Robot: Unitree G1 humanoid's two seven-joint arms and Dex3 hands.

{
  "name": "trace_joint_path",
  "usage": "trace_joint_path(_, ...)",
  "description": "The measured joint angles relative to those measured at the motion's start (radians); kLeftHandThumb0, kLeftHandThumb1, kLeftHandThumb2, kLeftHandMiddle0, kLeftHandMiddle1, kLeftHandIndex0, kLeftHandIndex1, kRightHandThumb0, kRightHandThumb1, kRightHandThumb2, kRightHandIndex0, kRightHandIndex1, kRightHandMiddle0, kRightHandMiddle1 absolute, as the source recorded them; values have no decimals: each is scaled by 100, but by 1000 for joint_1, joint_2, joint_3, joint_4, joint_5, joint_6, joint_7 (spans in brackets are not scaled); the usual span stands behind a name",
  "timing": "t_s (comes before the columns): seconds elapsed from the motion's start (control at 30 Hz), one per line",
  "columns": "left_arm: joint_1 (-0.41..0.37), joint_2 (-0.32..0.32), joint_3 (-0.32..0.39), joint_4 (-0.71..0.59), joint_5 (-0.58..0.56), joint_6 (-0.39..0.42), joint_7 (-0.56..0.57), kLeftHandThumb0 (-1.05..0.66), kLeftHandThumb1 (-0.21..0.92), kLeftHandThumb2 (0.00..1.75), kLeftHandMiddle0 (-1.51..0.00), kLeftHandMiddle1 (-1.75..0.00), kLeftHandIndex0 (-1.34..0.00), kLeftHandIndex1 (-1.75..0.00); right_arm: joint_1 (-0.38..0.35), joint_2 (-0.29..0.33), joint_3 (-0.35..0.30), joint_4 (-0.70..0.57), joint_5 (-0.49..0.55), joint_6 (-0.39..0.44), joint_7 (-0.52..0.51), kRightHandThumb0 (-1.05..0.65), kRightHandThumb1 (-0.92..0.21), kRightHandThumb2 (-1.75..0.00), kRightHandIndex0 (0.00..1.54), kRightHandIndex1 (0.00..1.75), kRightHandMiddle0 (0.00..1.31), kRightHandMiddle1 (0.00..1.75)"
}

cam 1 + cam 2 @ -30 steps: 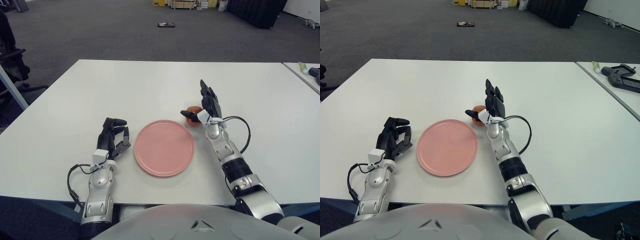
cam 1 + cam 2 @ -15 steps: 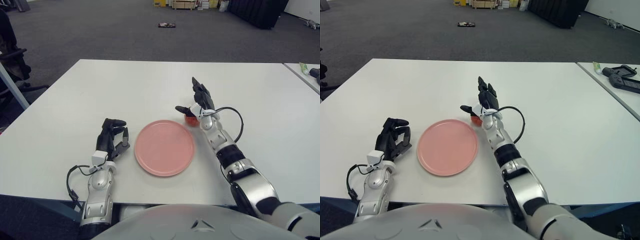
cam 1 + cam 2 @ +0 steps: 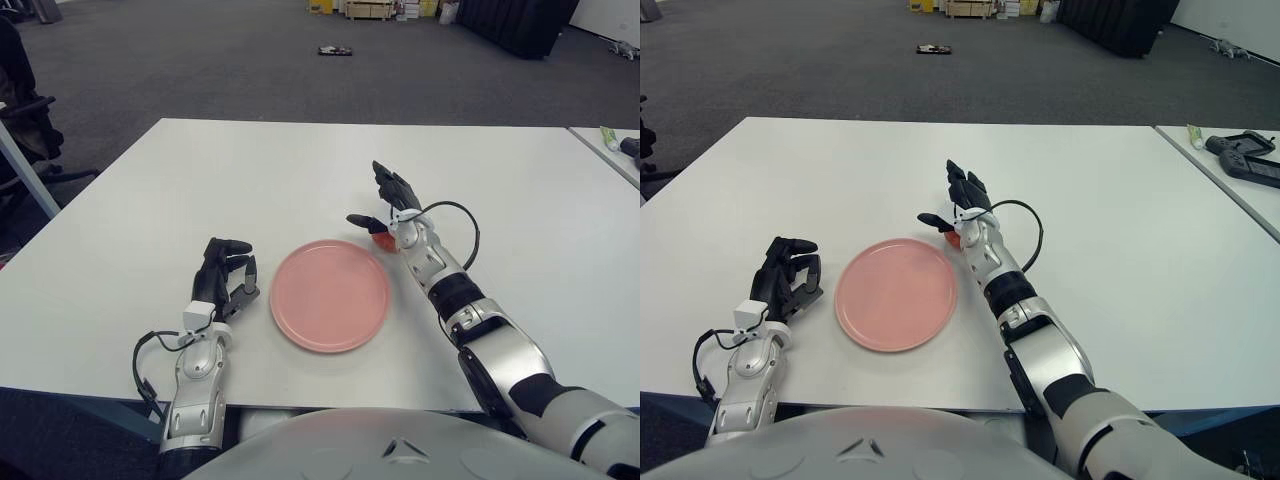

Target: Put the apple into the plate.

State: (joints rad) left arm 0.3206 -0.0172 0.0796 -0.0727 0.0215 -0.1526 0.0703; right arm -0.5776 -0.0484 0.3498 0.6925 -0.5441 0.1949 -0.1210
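Note:
A pink plate (image 3: 330,296) lies flat on the white table (image 3: 200,180), near its front edge. A small red apple (image 3: 383,240) rests on the table just past the plate's far right rim, mostly hidden by my right hand (image 3: 378,205). That hand is on the apple's right side, fingers spread upward and thumb reaching left over it, not closed on it. The apple also shows in the right eye view (image 3: 953,239). My left hand (image 3: 226,266) rests on the table just left of the plate, fingers curled, holding nothing.
A black cable (image 3: 462,225) loops off my right wrist. A second table (image 3: 1240,160) at the far right holds a dark device and a small tube. A chair (image 3: 25,120) stands off the table's left side.
My right hand has moved left and farther from me and now covers more of the apple. The apple, plate and left hand have not moved.

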Motion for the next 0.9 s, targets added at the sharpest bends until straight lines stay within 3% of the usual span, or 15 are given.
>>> trace_joint_path(0.47,1,2,4,-9,2,10,0,-38,72,81,-60,-143,-32,-175,24,-57,77,-158,-72,242,163,-81,-42,-80,0,0,0,0)
trace_joint_path(0.63,1,1,5,-13,4,23,0,-38,72,81,-59,-143,-31,-175,69,-93,111,-250,-117,306,214,-80,-43,-81,0,0,0,0)
trace_joint_path(0.9,2,-1,9,-15,1,26,0,-38,72,80,-59,-143,-31,-175,180,-206,130,-448,-172,374,310,-80,-44,-81,0,0,0,0)
